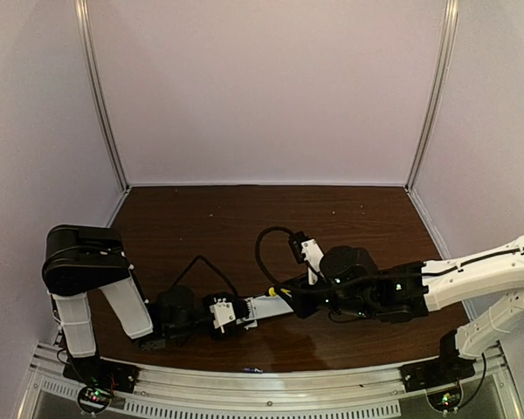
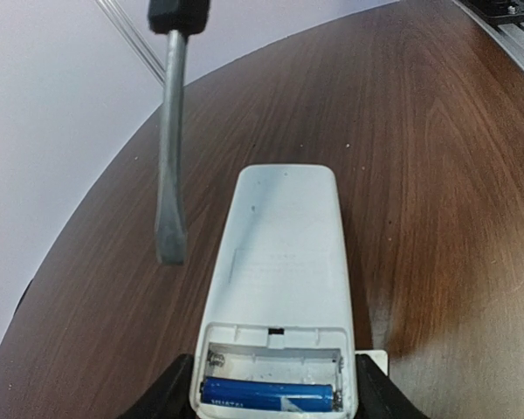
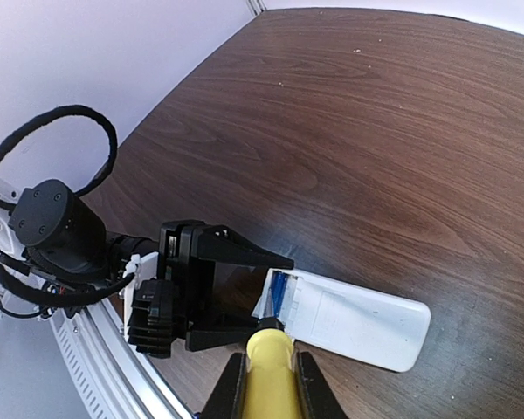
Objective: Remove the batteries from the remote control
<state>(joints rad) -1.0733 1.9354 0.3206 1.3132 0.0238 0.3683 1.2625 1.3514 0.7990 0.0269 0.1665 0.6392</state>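
The white remote control (image 2: 284, 253) lies back-up on the brown table, its battery bay open. One blue battery (image 2: 269, 394) sits in the near slot; the far slot shows only a spring. My left gripper (image 2: 275, 403) is shut on the remote's bay end, one black finger on each side. My right gripper (image 3: 267, 384) is shut on the yellow-handled screwdriver (image 3: 269, 371). Its metal shaft (image 2: 169, 157) hangs with the tip just left of the remote, not touching it. In the top view the remote (image 1: 268, 306) lies between the left gripper (image 1: 234, 314) and the right gripper (image 1: 290, 295).
A small white cover piece (image 2: 376, 357) lies under the left gripper's right finger. A small blue object (image 1: 251, 369) lies by the near metal rail (image 1: 271, 384); I cannot tell if it is a cell. White walls stand at the back and sides.
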